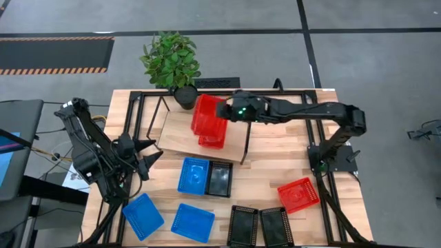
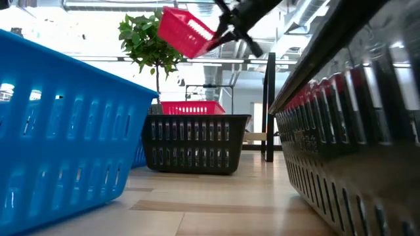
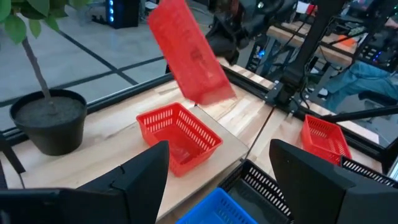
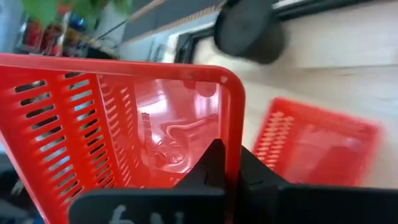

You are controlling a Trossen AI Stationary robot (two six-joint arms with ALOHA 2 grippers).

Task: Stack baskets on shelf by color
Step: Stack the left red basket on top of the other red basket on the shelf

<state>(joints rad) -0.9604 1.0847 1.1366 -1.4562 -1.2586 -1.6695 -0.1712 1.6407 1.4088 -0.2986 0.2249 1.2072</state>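
Note:
My right gripper reaches over the shelf and is shut on a red basket, which it holds tilted in the air. Below it a second red basket sits flat on the shelf board. The third red basket lies on the table near the right arm's base. A blue basket and a black basket lie side by side in front of the shelf. Two more blue baskets and two black ones line the near edge. My left gripper waits open, left of the shelf. My right gripper pinches the red basket's rim on one side wall, with one finger inside the basket and one outside. The fingers come from the table's right side. The basket is lifted clear above the shelf, steeply tilted, with its open side toward the wrist camera.
A potted plant stands at the shelf's far left corner, close to the held basket. Black metal frame bars run along the table's far and right sides. Bare tabletop lies between the shelf and the third red basket.

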